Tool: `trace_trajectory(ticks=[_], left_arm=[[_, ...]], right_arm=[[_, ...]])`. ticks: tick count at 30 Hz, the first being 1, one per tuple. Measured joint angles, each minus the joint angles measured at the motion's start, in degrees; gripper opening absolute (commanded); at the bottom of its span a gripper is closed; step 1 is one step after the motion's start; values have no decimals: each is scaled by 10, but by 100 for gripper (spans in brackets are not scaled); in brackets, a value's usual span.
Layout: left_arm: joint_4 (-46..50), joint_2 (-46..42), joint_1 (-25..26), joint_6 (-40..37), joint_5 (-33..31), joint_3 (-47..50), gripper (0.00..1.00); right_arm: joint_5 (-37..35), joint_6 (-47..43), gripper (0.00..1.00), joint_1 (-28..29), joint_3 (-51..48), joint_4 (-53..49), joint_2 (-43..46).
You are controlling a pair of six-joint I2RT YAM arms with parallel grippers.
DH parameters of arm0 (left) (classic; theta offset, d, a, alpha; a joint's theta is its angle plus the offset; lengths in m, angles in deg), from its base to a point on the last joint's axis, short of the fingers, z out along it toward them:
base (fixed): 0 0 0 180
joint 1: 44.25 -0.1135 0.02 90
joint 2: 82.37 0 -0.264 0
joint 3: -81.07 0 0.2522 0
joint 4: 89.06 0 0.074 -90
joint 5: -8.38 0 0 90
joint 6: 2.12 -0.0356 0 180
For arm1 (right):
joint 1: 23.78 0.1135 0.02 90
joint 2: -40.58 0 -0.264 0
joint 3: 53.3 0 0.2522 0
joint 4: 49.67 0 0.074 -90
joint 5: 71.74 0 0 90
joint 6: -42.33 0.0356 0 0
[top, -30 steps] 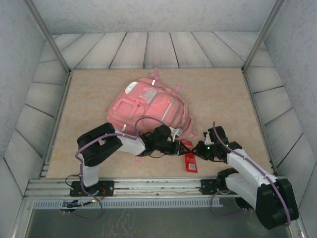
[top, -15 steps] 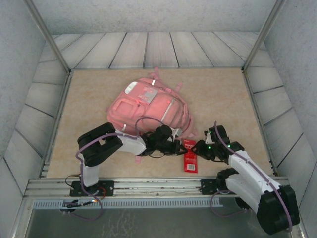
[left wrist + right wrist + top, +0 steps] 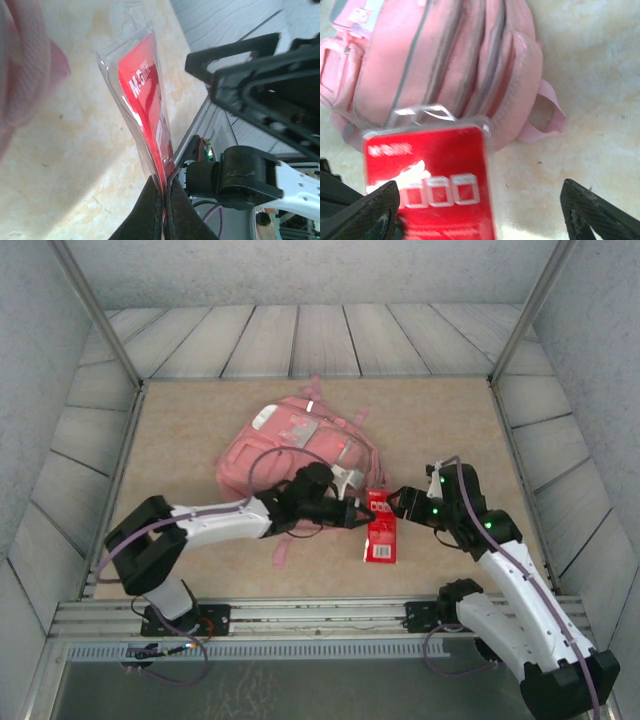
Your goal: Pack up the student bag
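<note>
A: What lies around the arms?

B: A tan table top (image 3: 180, 440) walled in by grey planks (image 3: 300, 340), with a metal rail (image 3: 320, 612) along the near edge. The student bag (image 3: 300, 450), a pink backpack, lies flat near the middle of the table with its front pockets facing up.

A: Anything in the way?

B: A red packet (image 3: 380, 532) in a clear blister sleeve sits just beside the bag's near right corner, between the two grippers. From the right wrist it stands in front of the bag and covers part of the lower pockets.

A: The left gripper?

B: The left gripper (image 3: 163, 207) reaches along the bag's near edge. Its jaws are pressed together on the sleeve's thin clear edge, pinching the packet.

A: And the right?

B: The right gripper (image 3: 477, 200) faces the packet's printed side with its jaws spread wide, one finger out to each side. I cannot tell whether either finger touches it.
</note>
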Motion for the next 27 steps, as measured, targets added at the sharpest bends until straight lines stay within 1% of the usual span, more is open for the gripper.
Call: trace_trajectory(ticks=[2, 4, 6, 8, 11, 15, 17, 20, 23, 27], left_arm=[[17, -32, -26, -21, 20, 1, 2], [29, -59, -51, -37, 40, 5, 2], [41, -90, -80, -53, 67, 14, 2], [52, -115, -106, -66, 94, 20, 1], [70, -147, -141, -85, 129, 24, 2], [76, -179, -172, -93, 168, 31, 2], [70, -188, -184, -92, 188, 35, 2], [55, -192, -197, -86, 215, 36, 2], [44, -192, -205, -80, 233, 36, 2], [16, -192, -208, -62, 252, 36, 2]], right_arm=[[12, -19, 73, 0, 15, 1, -10], [34, -34, 72, 0, 22, 9, -21], [74, -50, 71, 0, 23, 23, -26], [127, -59, 71, 0, 24, 46, -28], [217, -56, 68, 0, 25, 109, -30], [321, -28, 56, 0, 25, 204, -47], [368, -7, 54, 0, 24, 258, -68], [407, 16, 53, 0, 24, 312, -88], [428, 25, 52, 0, 24, 341, -94], [454, 37, 47, 0, 24, 372, -107]])
